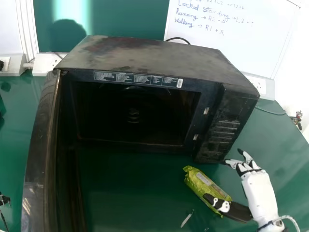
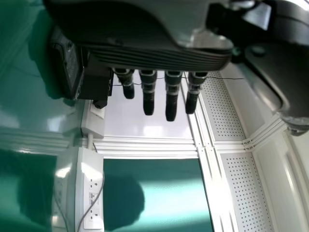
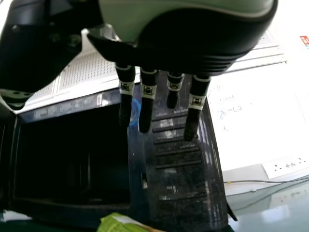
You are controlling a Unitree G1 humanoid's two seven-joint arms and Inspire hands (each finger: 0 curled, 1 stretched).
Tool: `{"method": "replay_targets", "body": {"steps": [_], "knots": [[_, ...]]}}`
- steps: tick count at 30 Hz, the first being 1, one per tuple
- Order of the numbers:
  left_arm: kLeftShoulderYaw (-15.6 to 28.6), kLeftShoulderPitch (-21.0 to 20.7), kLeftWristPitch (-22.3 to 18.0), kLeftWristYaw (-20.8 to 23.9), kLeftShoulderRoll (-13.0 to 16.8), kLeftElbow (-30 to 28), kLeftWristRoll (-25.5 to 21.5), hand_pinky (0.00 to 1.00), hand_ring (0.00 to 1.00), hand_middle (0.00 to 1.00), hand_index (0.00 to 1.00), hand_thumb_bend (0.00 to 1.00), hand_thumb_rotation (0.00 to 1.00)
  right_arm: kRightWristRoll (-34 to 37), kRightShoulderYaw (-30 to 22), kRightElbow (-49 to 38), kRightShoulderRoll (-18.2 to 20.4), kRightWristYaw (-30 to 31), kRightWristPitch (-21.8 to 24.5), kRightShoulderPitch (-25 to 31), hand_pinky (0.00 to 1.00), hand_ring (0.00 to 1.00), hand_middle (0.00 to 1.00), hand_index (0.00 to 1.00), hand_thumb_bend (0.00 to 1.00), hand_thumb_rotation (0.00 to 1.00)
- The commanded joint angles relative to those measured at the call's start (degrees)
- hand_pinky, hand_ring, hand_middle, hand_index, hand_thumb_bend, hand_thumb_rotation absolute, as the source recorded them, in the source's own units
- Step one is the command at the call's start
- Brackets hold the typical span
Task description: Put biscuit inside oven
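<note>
The right robot hand [image 1: 260,189] is holding nothing, its fingers extending nearly straight; its thumb is overlapping the green biscuit packet [image 1: 195,181], which is lying on the table [image 1: 285,154] beside the hand. The oven [image 1: 154,55] is standing beyond that hand, door [image 1: 38,145] hanging open. The left robot hand [image 2: 172,96] is pointing straight fingers, gripping nothing.

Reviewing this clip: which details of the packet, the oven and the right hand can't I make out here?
- Packet contents: hidden by the wrapper, head view.
- Packet's lower part: cut off by the right wrist view's bottom edge.
- Right hand: its thumb overlaps the packet in the head view; that angle hides whether they touch.
- Oven interior: too dark in the head view to tell what, if anything, is inside.
- Door: lower end cut off by the head view's bottom edge.
</note>
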Motion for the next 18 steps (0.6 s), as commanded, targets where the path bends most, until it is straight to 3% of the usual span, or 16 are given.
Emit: {"method": "replay_targets", "body": {"steps": [1, 13, 18], "knots": [[-0.23, 0.84, 0.31, 0.38, -0.17, -0.84, 0.54, 0.99, 0.94, 0.92, 0.96, 0.93, 1.0, -0.24, 0.53, -1.5, -1.43, 0.81, 1.23, 1.12, 0.63, 0.75, 0.78, 0.79, 1.0, 0.55], [-0.57, 0.89, 0.52, 0.49, -0.4, -1.48, 0.96, 0.98, 0.94, 0.93, 0.97, 0.93, 1.0, 0.43, 3.12, -5.77, -6.15, 10.9, 12.85, 1.46, 0.63, 0.79, 0.84, 0.84, 1.0, 0.62], [-0.82, 1.05, 1.12, 1.26, -0.75, -2.31, 1.52, 0.97, 0.93, 0.92, 0.97, 0.94, 1.0, 1.02, 3.84, -6.46, -8.39, 13.79, 15.88, 0.62, 0.64, 0.79, 0.85, 0.84, 1.0, 0.6]]}}
